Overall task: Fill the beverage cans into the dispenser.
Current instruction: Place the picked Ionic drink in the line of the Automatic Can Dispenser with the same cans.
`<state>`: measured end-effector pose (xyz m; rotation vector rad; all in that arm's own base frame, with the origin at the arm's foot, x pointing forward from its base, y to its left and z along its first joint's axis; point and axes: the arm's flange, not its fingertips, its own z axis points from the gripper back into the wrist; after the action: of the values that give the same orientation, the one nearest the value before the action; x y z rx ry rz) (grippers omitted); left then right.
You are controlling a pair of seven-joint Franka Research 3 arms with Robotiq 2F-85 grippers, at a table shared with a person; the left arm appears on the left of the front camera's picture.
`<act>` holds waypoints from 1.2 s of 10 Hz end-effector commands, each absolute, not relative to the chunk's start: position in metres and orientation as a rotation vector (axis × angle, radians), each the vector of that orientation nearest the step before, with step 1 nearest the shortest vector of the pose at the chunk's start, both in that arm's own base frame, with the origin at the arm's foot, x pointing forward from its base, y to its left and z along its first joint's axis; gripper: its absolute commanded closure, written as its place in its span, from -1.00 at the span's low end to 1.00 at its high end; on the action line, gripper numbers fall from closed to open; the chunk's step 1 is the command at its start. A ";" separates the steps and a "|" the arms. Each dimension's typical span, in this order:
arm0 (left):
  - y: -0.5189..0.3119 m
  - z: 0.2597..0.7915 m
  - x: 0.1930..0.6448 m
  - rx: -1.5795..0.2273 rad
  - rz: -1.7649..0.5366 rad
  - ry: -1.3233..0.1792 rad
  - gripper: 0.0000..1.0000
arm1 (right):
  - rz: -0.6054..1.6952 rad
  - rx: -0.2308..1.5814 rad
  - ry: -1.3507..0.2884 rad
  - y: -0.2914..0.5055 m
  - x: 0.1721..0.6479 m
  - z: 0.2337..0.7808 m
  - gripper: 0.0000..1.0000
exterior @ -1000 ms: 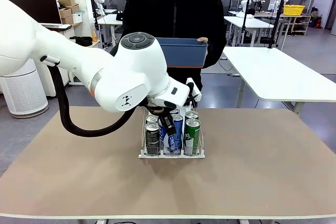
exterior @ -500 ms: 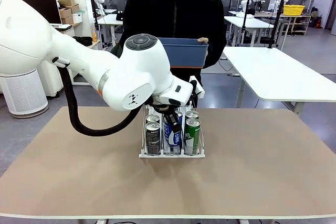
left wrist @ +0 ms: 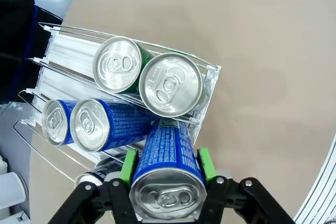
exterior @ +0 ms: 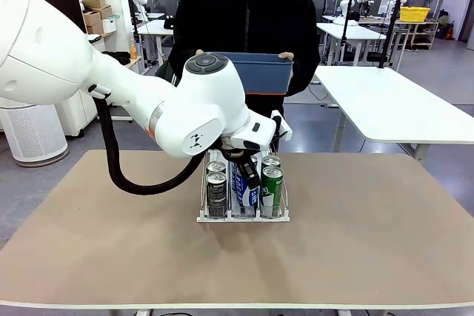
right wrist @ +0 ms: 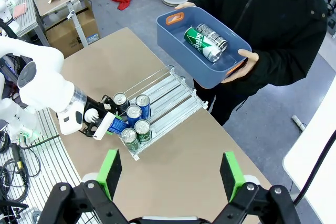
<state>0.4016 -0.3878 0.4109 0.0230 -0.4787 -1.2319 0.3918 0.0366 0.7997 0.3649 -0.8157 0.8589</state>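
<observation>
Blue-and-white can at the front of the dispenser's middle lane.
Left gripper jaws clamped on it; right gripper jaws apart, high up, well to the right of the dispenser, over the worktop.

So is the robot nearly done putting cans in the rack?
Partly. Two green cans, two blue cans and two black cans already stand in the dispenser. The left end effector is shut on a third blue can at the middle lane's front. Two loose cans lie in the blue tub the person holds.
</observation>
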 end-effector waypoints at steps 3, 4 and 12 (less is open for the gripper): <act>-0.381 0.417 0.428 0.022 -1.229 -0.508 -0.15 | 0.857 0.366 -0.815 0.037 0.392 0.800 -1.00; -0.381 0.415 0.432 0.017 -1.227 -0.481 -0.15 | 0.857 0.366 -0.815 0.037 0.392 0.800 -1.00; -0.387 0.387 0.435 -0.022 -1.224 -0.335 -0.15 | 0.857 0.366 -0.815 0.037 0.392 0.800 -1.00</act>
<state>0.4359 -0.3883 0.3877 -0.0385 -0.3227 -1.2309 0.3918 0.0366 0.7997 0.3649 -0.8157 0.8589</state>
